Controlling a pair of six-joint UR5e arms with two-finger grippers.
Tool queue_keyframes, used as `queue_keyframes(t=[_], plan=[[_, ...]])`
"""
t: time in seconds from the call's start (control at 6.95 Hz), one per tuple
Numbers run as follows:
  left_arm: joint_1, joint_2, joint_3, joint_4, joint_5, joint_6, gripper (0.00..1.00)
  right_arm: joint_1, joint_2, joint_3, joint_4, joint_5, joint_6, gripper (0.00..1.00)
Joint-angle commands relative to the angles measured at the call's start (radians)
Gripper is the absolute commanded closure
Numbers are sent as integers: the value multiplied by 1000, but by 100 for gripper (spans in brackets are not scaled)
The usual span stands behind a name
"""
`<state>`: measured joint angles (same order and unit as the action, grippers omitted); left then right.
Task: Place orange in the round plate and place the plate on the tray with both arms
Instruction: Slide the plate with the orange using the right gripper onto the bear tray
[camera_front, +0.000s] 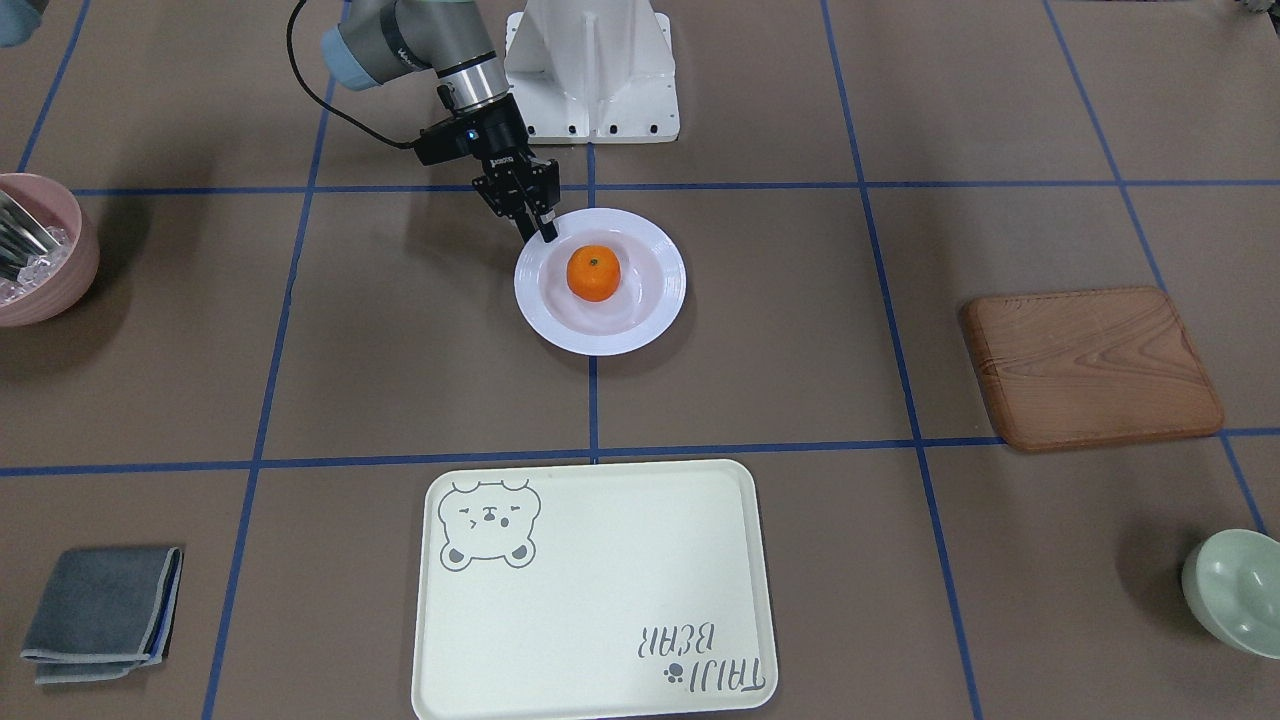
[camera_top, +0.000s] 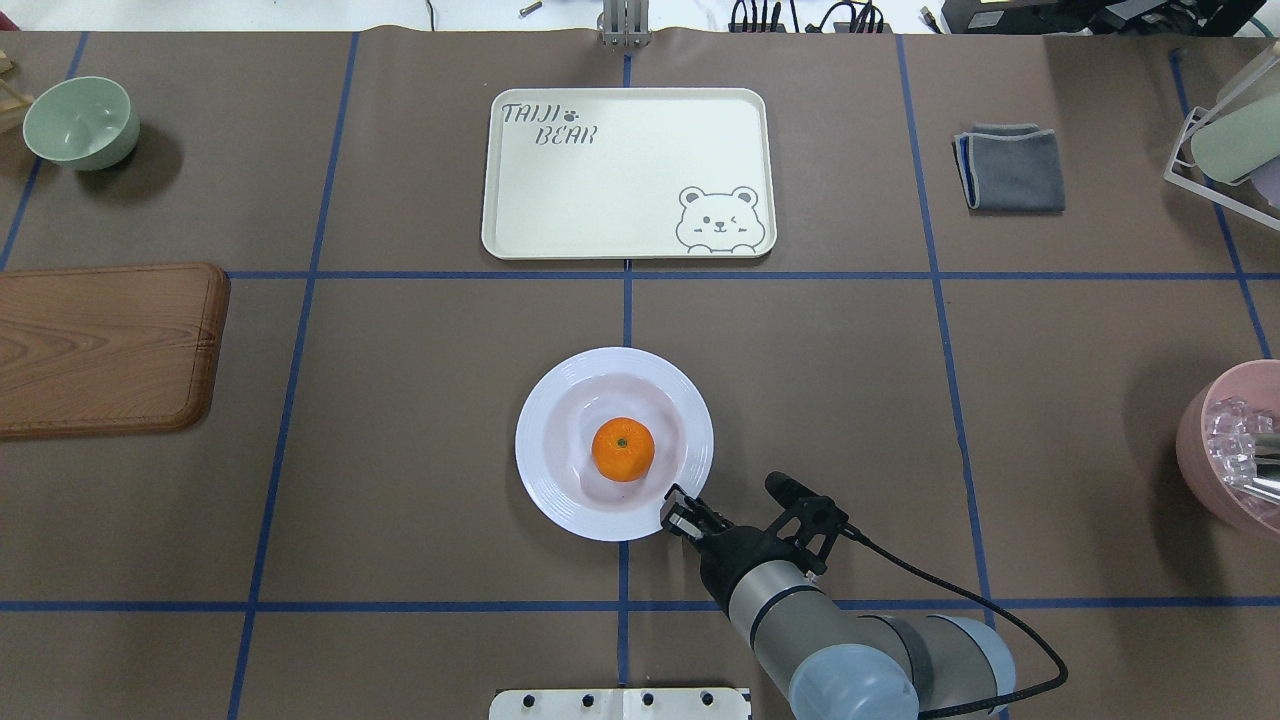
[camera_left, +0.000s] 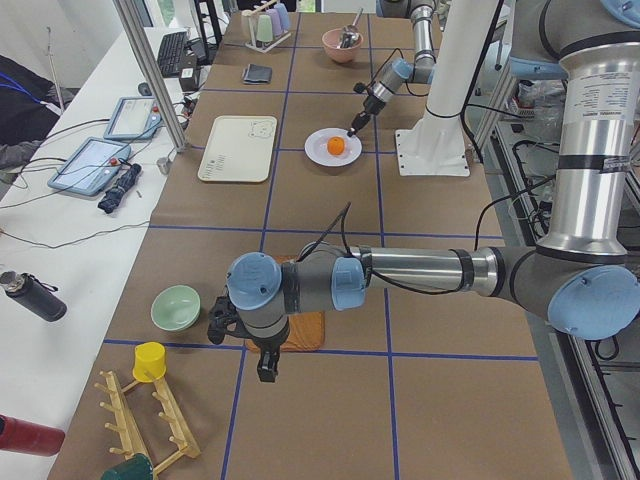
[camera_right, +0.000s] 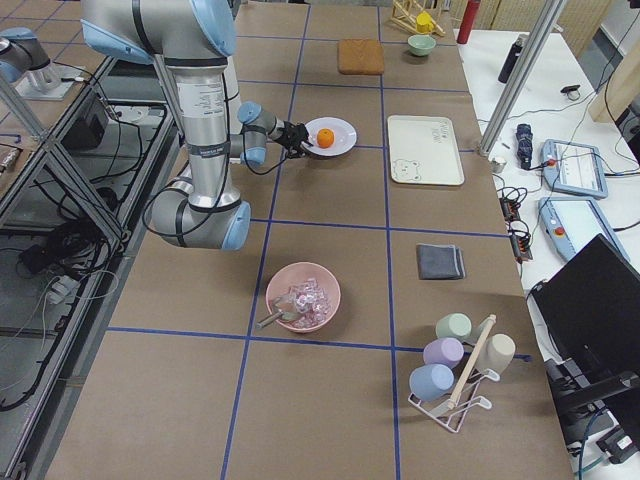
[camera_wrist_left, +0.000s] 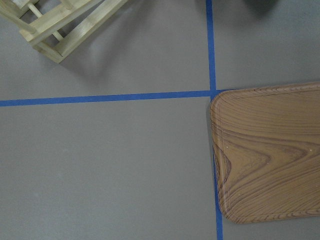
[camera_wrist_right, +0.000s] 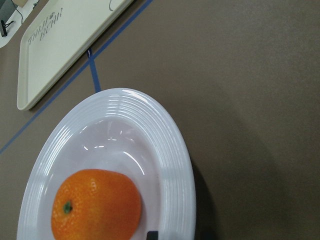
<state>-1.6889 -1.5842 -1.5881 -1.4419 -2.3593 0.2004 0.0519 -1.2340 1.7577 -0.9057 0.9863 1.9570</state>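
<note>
The orange (camera_front: 593, 273) (camera_top: 622, 449) lies in the middle of the round plate (camera_front: 660, 300) (camera_top: 540, 480), which rests on the table. My right gripper (camera_front: 545, 235) (camera_top: 675, 512) is at the plate's rim on the robot's side. Its jaws straddle the ridged rim (camera_wrist_right: 170, 135) and stand partly open, still closing. The tray (camera_front: 600, 600) (camera_top: 620, 180) lies bare beyond the plate, across a blue tape line. My left gripper (camera_left: 266, 372) hangs near the wooden board, far from the plate. It shows only in the exterior left view, and I cannot tell its state.
A wooden board (camera_top: 100, 345) (camera_wrist_left: 270, 155) and a green bowl (camera_top: 80, 120) lie on the robot's left. On its right are a pink bowl (camera_top: 1225, 450) of clear pieces and a folded grey cloth (camera_top: 1010, 168). The white base stand (camera_front: 590, 70) is behind the plate.
</note>
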Motion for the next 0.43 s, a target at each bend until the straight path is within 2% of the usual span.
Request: queue_keyframes(t=[0.0, 0.29], plan=[[0, 4, -1, 0, 0, -1, 2, 19, 18, -12, 7, 2, 0, 100], [0, 3, -3, 0, 0, -1, 2, 64, 36, 18, 13, 2, 5, 100]])
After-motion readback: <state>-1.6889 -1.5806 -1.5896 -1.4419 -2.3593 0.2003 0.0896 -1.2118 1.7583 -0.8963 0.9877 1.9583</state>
